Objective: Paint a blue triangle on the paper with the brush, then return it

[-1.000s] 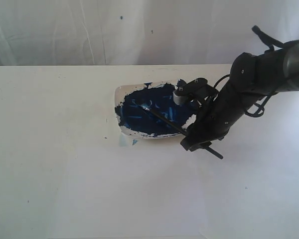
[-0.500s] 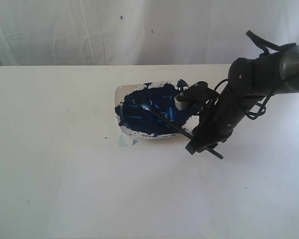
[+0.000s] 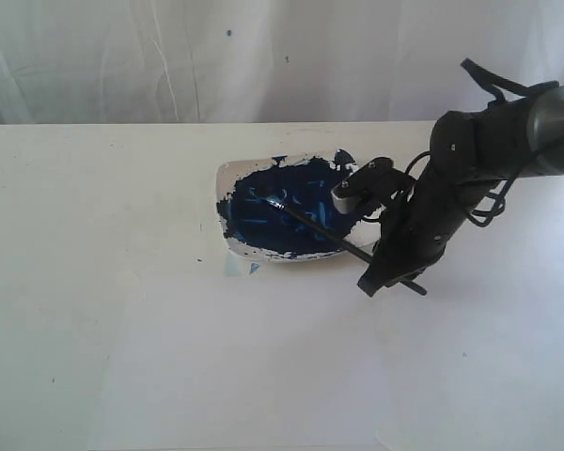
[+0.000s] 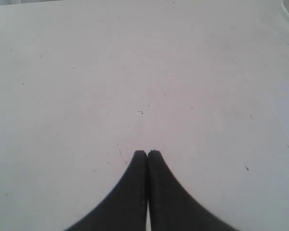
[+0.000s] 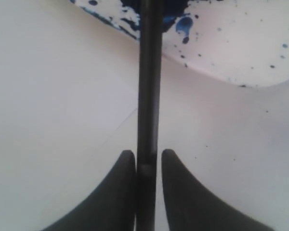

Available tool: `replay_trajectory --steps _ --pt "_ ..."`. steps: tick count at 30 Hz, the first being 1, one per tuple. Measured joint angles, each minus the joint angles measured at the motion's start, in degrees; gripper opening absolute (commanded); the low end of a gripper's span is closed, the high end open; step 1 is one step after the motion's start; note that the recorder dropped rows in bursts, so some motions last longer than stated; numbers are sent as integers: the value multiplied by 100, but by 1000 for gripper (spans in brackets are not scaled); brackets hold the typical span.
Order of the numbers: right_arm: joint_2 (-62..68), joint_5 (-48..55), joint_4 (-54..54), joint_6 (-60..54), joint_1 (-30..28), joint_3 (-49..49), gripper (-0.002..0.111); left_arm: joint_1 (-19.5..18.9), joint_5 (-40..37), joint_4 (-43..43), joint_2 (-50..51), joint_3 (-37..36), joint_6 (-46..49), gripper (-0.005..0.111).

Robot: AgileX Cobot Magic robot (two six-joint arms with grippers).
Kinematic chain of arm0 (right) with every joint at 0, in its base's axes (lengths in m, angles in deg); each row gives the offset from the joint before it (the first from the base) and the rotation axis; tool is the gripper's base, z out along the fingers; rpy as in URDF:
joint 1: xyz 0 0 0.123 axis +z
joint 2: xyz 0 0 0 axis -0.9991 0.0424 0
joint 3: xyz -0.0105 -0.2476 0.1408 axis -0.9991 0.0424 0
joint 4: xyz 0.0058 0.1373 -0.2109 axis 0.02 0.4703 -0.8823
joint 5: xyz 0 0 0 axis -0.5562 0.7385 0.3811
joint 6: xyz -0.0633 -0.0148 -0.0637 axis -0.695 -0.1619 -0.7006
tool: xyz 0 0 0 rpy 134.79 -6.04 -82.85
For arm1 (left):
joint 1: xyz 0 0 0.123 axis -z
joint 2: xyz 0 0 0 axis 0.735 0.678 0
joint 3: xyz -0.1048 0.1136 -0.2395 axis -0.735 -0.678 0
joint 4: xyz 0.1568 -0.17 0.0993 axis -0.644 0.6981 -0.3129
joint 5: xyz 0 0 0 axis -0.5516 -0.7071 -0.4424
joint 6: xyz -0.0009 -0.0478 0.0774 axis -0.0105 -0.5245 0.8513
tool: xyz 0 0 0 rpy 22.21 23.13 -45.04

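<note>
White surface (image 3: 122, 329): the right arm (image 3: 479, 150) slants down from the far right. The right gripper (image 5: 149, 153) is closing on the brush (image 3: 305, 221) handle beside the dish (image 3: 227, 174), with the bristles in the paint (image 3: 291, 193). The left gripper (image 4: 147, 153) is closed and empty.

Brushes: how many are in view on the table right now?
1. The brush lies with its bristles in the paint dish, its handle running out between the fingers of the right gripper. No other shows; the arm could hide something small.
</note>
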Motion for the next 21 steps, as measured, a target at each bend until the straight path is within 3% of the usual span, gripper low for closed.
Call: replay_trajectory --steps 11,21 --pt "0 0 -634 504 0 0 0 0 0 0 0 0 0 0" --pt "-12 -11 -1081 528 0 -32 0 0 0 0 0 0 0 0"
